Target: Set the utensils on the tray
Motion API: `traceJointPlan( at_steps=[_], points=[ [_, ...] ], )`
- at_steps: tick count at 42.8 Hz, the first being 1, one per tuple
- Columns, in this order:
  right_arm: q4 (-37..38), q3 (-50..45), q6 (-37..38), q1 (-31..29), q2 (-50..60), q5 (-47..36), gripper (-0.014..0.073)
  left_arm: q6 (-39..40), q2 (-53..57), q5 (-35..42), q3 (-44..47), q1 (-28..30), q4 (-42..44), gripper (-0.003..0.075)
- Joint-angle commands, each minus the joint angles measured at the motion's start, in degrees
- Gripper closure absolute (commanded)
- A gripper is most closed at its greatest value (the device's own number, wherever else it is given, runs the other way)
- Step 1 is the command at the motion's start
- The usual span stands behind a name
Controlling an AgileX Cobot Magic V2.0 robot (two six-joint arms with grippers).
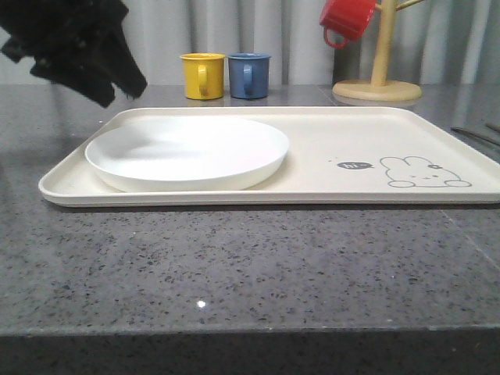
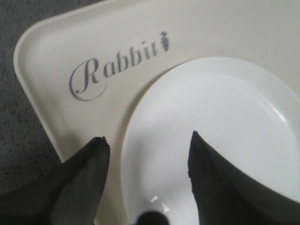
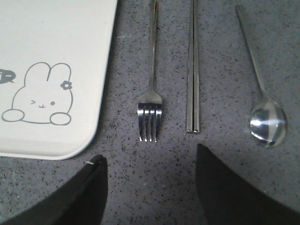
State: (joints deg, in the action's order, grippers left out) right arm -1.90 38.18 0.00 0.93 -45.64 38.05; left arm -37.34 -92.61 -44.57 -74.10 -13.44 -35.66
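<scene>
The cream tray (image 1: 328, 125) lies across the middle of the grey counter, with a bunny drawing (image 1: 422, 173) at its right end. A round white plate (image 1: 187, 152) rests on the tray's left half. My left gripper (image 2: 147, 143) hangs open above the plate's rim (image 2: 136, 108) beside the "Rabbit" script (image 2: 117, 65), holding nothing; its dark body (image 1: 74, 43) is at the front view's upper left. My right gripper (image 3: 150, 159) is open over bare counter. Just beyond it lie a fork (image 3: 150, 101), a pair of chopsticks (image 3: 192, 70) and a spoon (image 3: 262, 108), side by side off the tray's corner (image 3: 70, 145).
A yellow mug (image 1: 202, 75) and a blue mug (image 1: 249, 75) stand behind the tray. A red mug (image 1: 346, 19) hangs on a wooden mug tree (image 1: 378, 78) at the back right. Bare counter (image 1: 250, 266) lies in front of the tray.
</scene>
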Motion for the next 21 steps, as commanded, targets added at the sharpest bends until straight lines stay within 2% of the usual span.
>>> traceJointPlan(
  at_steps=[1,5,7,12,16,21],
  points=[
    [0.0,2.0,-0.7,-0.2,0.0,-3.6,0.0148,3.0,7.7,-0.4,-2.0,-4.3,4.1,0.0331],
    [0.0,2.0,-0.7,-0.2,0.0,-3.6,0.0148,11.3,12.1,-1.8,-1.4,-9.7,15.5,0.0331],
    [0.0,2.0,-0.7,-0.2,0.0,-3.6,0.0148,16.6,14.6,-2.2,-0.4,-14.1,23.7,0.0332],
    [0.0,2.0,-0.7,-0.2,0.0,-3.7,0.0148,29.4,20.7,-2.7,3.9,-23.2,37.9,0.0332],
    [0.0,2.0,-0.7,-0.2,0.0,-4.7,0.0148,35.8,25.9,-2.3,8.8,-29.0,43.5,0.0332],
    [0.0,2.0,-0.7,-0.2,0.0,-5.0,0.0148,38.0,32.2,-1.1,15.0,-33.1,43.7,0.0332]
  ],
)
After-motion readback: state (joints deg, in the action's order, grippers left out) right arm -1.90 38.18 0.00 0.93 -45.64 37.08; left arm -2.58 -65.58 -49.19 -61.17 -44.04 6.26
